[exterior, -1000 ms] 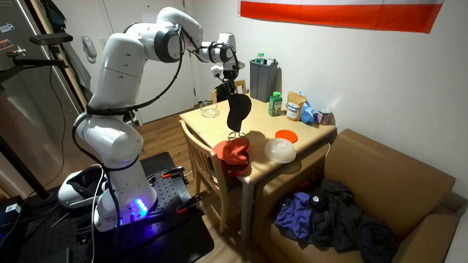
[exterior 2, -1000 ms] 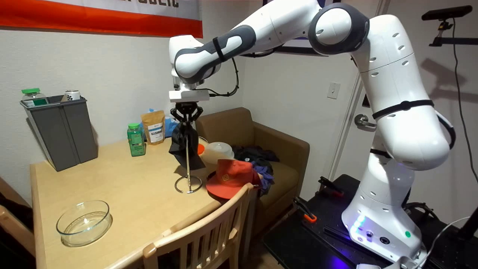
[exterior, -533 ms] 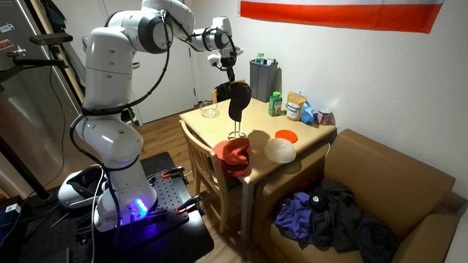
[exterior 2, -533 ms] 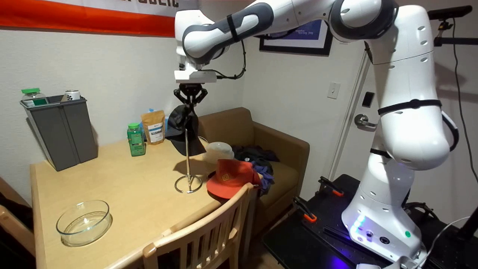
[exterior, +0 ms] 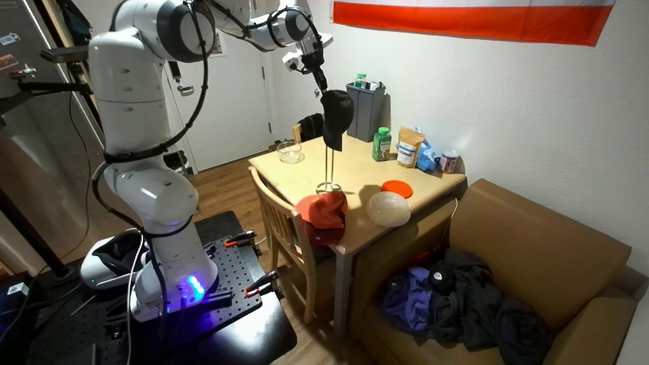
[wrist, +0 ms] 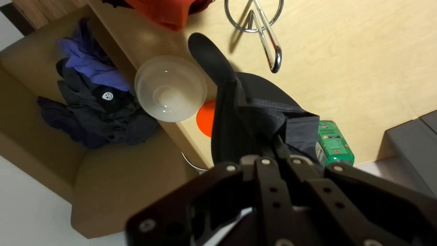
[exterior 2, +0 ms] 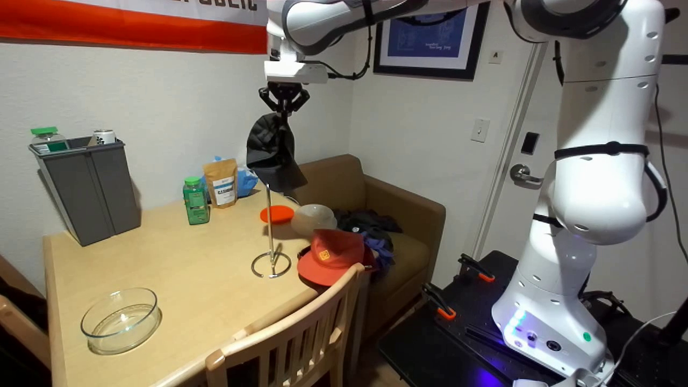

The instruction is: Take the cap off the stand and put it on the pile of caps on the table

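"Hanging from the claw [exterior: 323, 89] in an exterior view: a black cap [exterior: 338, 117], brim down, held over the bench [exterior: 307, 177]."

"And the pile of red caps [exterior: 324, 213]?"

"Bunched at the bench's nearest corner, beside a wooden chair [exterior: 305, 256]."

"What else?"

"In an exterior view, a stand [exterior 2: 270, 228] rises upright toward the cap, its ring base near the edge by the chair, just beside the pile. A glass bowl [exterior 2: 121, 321] sits by the left edge, a grey bin [exterior 2: 88, 193] at the far left corner; a green bottle [exterior 2: 196, 203] and a brown pouch [exterior 2: 221, 183] line the far edge."

"How tight is the claw?"

"In the wrist view it is drawn nearly together, a fold of the cap pinched between its tips. The stand's top loop shows apart from the cap. A translucent bowl [wrist: 170, 89] and an orange disc [wrist: 206, 118] lie along the edge by the sofa [wrist: 129, 188]."
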